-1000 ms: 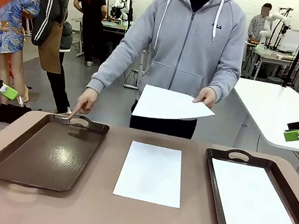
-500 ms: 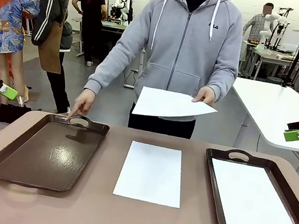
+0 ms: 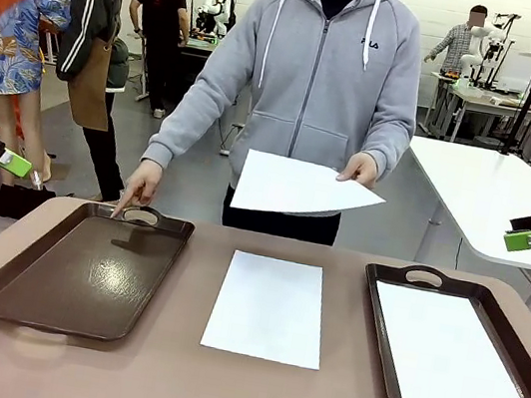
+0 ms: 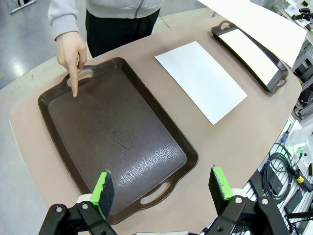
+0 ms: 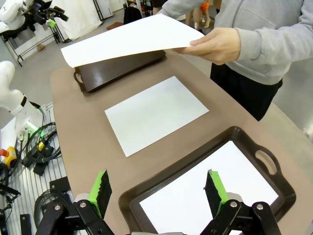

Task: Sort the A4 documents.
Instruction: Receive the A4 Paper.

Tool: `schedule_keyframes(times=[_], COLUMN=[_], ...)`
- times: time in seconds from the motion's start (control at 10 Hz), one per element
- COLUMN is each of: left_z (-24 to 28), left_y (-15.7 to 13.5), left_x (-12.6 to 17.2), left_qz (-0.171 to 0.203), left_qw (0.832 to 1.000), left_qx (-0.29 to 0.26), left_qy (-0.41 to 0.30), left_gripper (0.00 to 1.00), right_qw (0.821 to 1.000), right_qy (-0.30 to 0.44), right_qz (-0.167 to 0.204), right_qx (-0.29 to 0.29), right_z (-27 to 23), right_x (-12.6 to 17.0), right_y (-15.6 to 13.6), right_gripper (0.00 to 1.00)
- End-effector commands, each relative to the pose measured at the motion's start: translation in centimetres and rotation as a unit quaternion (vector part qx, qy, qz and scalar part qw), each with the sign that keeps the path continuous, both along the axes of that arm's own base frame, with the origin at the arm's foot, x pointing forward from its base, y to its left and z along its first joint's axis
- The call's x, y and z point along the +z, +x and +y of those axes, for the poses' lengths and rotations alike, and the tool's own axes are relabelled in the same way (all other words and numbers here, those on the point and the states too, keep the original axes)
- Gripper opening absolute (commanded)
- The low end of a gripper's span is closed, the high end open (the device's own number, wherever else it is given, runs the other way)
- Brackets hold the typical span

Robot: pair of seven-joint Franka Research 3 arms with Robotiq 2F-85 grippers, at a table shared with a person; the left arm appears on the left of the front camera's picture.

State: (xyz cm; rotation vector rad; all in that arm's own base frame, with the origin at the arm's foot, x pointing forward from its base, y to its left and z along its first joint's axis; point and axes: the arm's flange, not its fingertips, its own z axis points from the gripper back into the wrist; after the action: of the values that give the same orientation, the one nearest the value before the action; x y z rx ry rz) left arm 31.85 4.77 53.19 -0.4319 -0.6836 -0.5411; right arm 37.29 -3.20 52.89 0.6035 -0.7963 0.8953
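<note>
One white A4 document (image 3: 268,308) lies flat on the table between two dark brown trays. A second sheet (image 3: 449,349) rests inside the right tray (image 3: 384,278). The left tray (image 3: 77,270) holds nothing. Across the table a person holds a third sheet (image 3: 298,186) in one hand, and the other hand (image 3: 138,189) points a finger at the left tray's far handle. My left gripper (image 4: 161,186) hovers open over the left tray's near end (image 4: 112,137). My right gripper (image 5: 159,188) hangs open above the right tray's near edge (image 5: 234,134). Both grippers are empty.
The brown table (image 3: 167,375) has rounded edges. Cables and equipment lie below its sides in both wrist views. A white table (image 3: 489,194) stands behind at the right. Other people stand farther back at the left.
The person has shifted slightly left. The pointing finger stays at the left tray's handle. Neither arm has moved.
</note>
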Motion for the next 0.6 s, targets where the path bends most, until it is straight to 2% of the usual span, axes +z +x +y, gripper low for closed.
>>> schedule_keyframes(times=[0.0,0.2,0.3,0.5], left_z=[0.1,0.0,-0.6,-1.6], left_y=[0.1,0.0,1.2,3.2], left_x=[-0.2,0.0,-0.6,-1.1], left_qz=[-0.005,0.000,0.019,0.046], left_qw=[1.000,1.000,0.999,0.994], left_qx=[-0.006,0.000,-0.004,0.042], left_qy=[-0.004,0.000,-0.037,-0.087], left_gripper=[1.00,1.00,1.00,1.00], right_qw=[1.000,1.000,1.000,1.000], right_qy=[0.001,0.001,0.001,0.001], right_qz=[0.000,0.000,0.000,0.000], right_qx=[-0.001,-0.001,-0.001,-0.001], right_z=[-0.1,-0.1,-0.1,-0.1], right_x=[0.0,0.0,0.0,0.0], right_y=[0.0,0.0,0.0,0.0], right_gripper=[1.00,1.00,1.00,1.00])
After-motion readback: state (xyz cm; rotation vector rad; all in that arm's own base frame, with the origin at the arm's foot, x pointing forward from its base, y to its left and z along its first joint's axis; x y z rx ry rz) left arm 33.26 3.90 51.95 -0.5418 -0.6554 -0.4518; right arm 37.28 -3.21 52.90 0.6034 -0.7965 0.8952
